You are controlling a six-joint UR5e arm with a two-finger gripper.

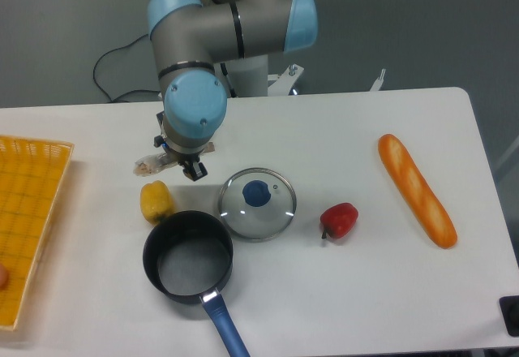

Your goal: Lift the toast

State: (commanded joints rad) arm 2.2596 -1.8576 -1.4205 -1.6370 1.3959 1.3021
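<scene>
Fixed camera, looking down on a white table [357, 308]. Gripper [180, 161] mostly hidden under the blue wrist joint, hanging over the table's left part; fingers closed on the toast [152, 163], which sticks out to the left as a pale, brown-edged sliver, tilted and apparently clear of the tabletop. Just below it, resting on the table: a yellow pepper [156, 201], apart from the toast. Touching or nearly touching the pepper's lower right: a black pot [188, 256] with a blue handle pointing toward the near edge. Right of the pot's rim, flat on the table: a glass lid [257, 204] with a blue knob. Further right: a red pepper [339, 221], then well apart a long orange-tan baguette [416, 190] lying diagonally. At the far left edge: a yellow basket [24, 203], partly cut off.
</scene>
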